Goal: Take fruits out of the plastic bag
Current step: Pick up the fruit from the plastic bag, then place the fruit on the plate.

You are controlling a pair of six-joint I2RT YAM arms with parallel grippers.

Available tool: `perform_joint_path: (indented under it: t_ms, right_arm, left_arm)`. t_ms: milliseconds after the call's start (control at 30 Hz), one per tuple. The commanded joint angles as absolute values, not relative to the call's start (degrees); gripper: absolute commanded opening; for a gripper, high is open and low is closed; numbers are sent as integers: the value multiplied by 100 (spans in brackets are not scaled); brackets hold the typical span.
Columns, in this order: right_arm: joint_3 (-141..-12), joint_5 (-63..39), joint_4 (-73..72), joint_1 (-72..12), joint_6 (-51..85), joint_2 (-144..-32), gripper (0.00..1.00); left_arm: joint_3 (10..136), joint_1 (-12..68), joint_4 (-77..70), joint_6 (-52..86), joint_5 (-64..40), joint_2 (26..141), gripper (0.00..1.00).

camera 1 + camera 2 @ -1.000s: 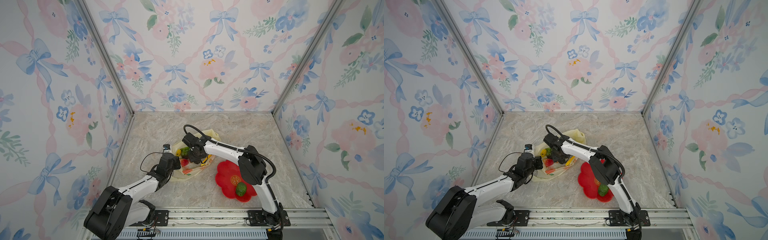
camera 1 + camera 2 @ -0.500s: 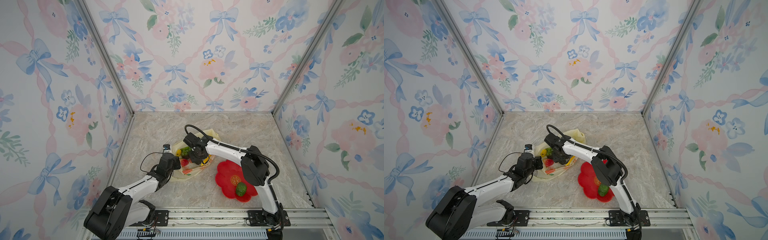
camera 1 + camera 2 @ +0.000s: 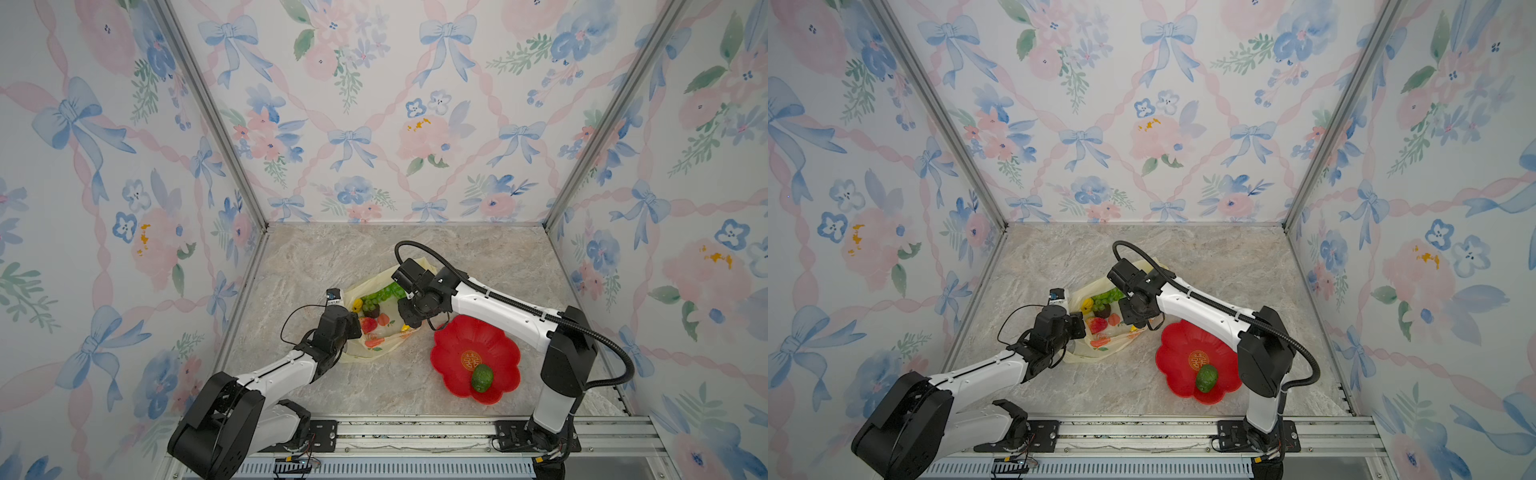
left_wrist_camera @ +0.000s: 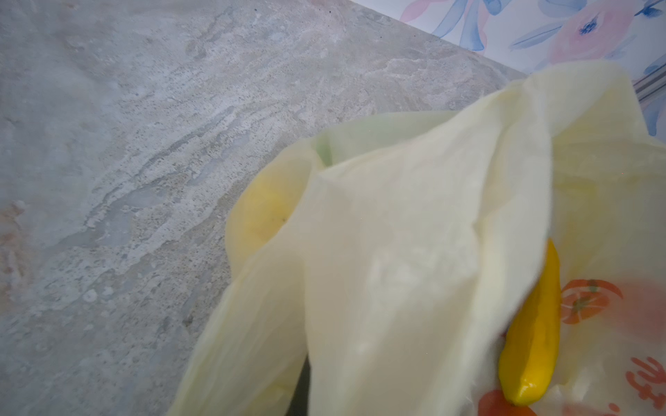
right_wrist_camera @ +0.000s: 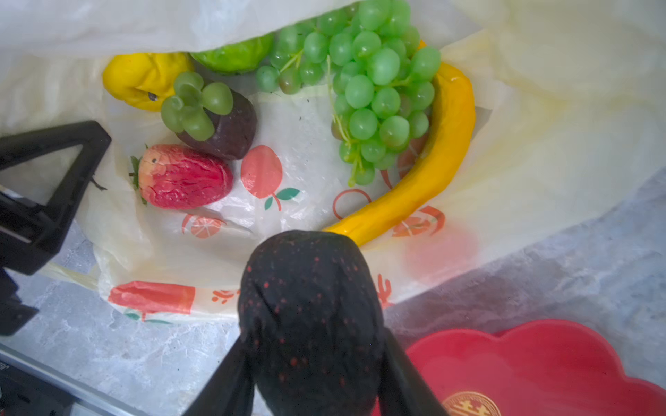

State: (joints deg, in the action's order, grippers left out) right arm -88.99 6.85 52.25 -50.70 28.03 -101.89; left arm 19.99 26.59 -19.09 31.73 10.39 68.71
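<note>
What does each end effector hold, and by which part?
The right end effector grips the dark avocado by its sides; the left end effector pinches the plastic bag at its edge.

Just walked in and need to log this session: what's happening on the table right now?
The left gripper pinches the edge of the plastic bag. The right gripper holds a dark avocado by the bag, close to the red flower-shaped plate, where one bumpy green fruit already lies. The grape bunch, banana and strawberry are in the bag.
</note>
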Motion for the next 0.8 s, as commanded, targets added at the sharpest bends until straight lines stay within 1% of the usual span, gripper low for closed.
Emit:
perform_joint_path:
  t_ms: [0, 400, 567, 767]
  right_arm:
    - [-8568, 798, 5852, -4939, 2837, -9768, 43]
    - [-7405, 855, 6661, -4848, 3378, -8571, 43]
    - [-6790, 536, 6675, -4843, 3839, -8296, 43]
    - [-6285, 115, 6654, -4926, 4205, -8301, 43]
  left_arm:
    - [2004, 2619, -1819, 3182, 991, 6821, 7]
    - [2018, 2619, -1817, 3183, 1007, 6917, 7]
    - [2022, 2619, -1815, 3182, 1003, 6941, 7]
    - [2024, 2619, -1812, 3182, 1001, 6968, 7]
